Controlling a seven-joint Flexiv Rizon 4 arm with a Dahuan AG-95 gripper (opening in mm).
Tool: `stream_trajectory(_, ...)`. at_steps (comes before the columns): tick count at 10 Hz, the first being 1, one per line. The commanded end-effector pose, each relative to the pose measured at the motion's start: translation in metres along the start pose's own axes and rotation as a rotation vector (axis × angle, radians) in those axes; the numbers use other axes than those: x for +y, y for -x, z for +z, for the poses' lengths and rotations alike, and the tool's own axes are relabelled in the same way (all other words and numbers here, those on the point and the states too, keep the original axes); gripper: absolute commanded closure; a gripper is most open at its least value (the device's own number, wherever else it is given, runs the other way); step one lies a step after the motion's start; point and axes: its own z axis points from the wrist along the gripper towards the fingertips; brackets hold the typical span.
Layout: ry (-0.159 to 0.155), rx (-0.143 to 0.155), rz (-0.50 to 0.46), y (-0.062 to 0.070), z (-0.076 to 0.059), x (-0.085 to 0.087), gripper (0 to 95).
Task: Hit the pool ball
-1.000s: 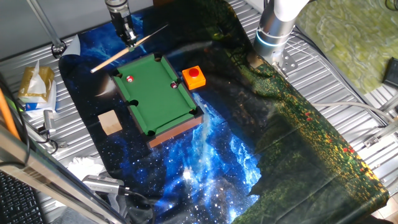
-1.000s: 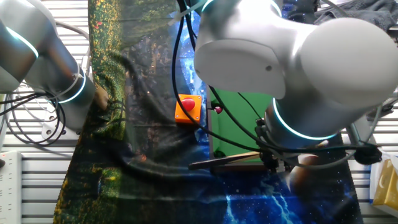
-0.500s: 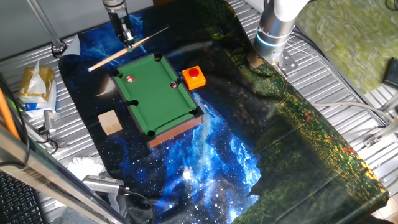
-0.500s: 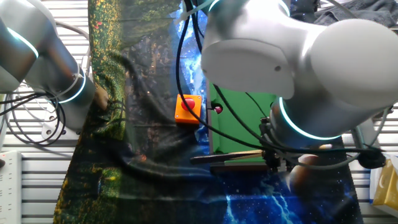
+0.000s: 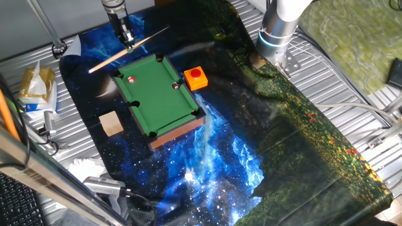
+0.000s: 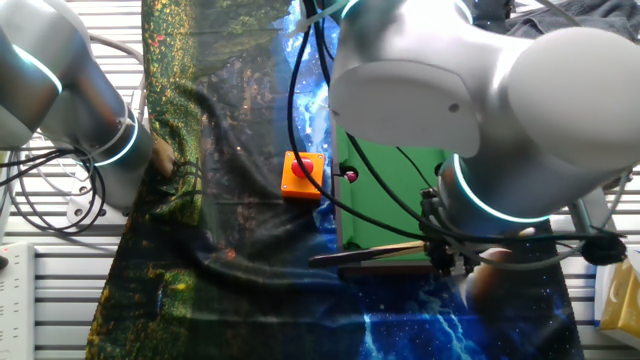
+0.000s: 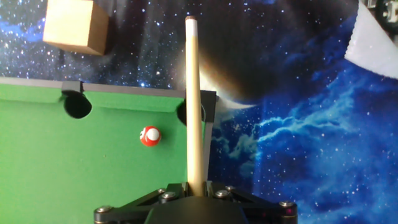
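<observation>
The pool ball [image 7: 149, 136] is a small glossy red sphere with a whitish spot, sitting on the green felt of a miniature pool table [image 5: 157, 94], near one corner pocket [image 7: 76, 106] and close to the table's end rail. In one fixed view the same ball [image 5: 131, 80] lies in the corner of the table nearest the arm. Being round, it has no long axis of its own; its pale spot faces up toward the hand camera.

The gripper [image 5: 127, 39] hangs just past that end of the table, its fingers clamped on a slim wooden cue stick [image 7: 194, 99]. The stick is the thing with a long axis — it lies about level, running across the table's end rather than down its length. In the hand view it runs straight away from the camera and crosses the same corner pocket [image 7: 185, 112], just beside the ball and not touching it. Held level like this, the cue looks ready to sweep or push sideways into the ball — a judgement, since no contact shows.

Off the table, a red button on an orange box [image 5: 196, 77] sits beside one long rail, and a plain wooden block [image 5: 111, 123] lies on the starry cloth [image 5: 213, 157] by the other. A darker ball [image 5: 175, 85] rests near the rail on the button's side.
</observation>
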Motion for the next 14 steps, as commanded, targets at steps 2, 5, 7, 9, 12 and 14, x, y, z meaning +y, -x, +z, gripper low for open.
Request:
stream_trajectory(2,-0.004,0.003,0.003,0.001,0.0007,-0.0003,95.0)
stream_trajectory(5,-0.025,0.014,0.018,0.001,0.0007,-0.0003,95.0)
stream_trajectory(7,0.005,-0.001,-0.015,0.001,0.0007,-0.0003,95.0)
stream_trajectory(9,0.003,0.013,-0.103,0.001,0.0007,-0.0003,95.0)
stream_trajectory(12,0.017,0.009,-0.162,0.001,0.0007,-0.0003,95.0)
stream_trajectory(14,0.045,0.005,-0.155,0.0016,0.0005,0.0014,95.0)
